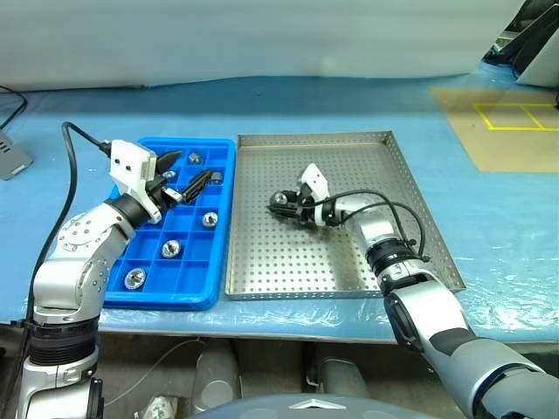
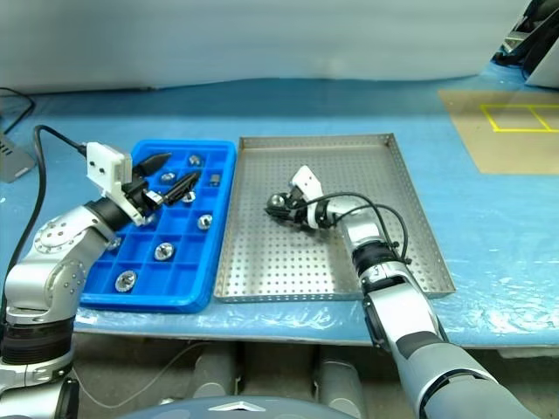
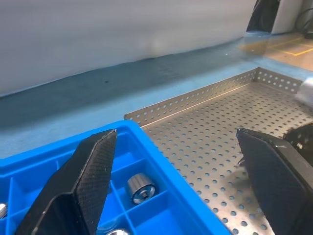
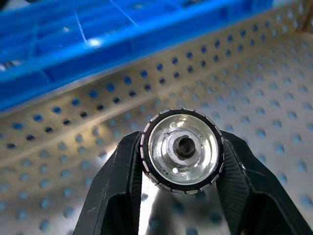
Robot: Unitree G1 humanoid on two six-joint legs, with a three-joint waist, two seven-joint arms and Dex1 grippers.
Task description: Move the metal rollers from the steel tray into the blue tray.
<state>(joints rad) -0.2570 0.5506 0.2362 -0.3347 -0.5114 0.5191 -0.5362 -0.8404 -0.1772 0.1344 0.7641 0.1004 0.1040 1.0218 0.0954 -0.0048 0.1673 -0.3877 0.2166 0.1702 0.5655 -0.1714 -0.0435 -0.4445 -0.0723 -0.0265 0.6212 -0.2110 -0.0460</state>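
Note:
The steel tray (image 1: 349,253) lies at centre with its perforated floor. Over its left part my right gripper (image 1: 281,206) is shut on a metal roller (image 4: 181,149), its knurled round base squeezed between the two black fingers and raised a little off the tray floor. The blue tray (image 1: 194,288) lies left of the steel tray, and several metal rollers (image 1: 171,249) sit singly in its compartments. My left gripper (image 1: 183,177) hovers above the blue tray's far half with its fingers (image 3: 80,183) wide apart and nothing between them; one roller (image 3: 141,187) rests in a compartment below.
Both trays lie on a blue-covered table. A black cable (image 1: 72,170) runs from the left wrist across the cloth. A brown mat with yellow lines (image 1: 507,122) lies at the far right. A grey object (image 1: 10,159) lies at the left edge.

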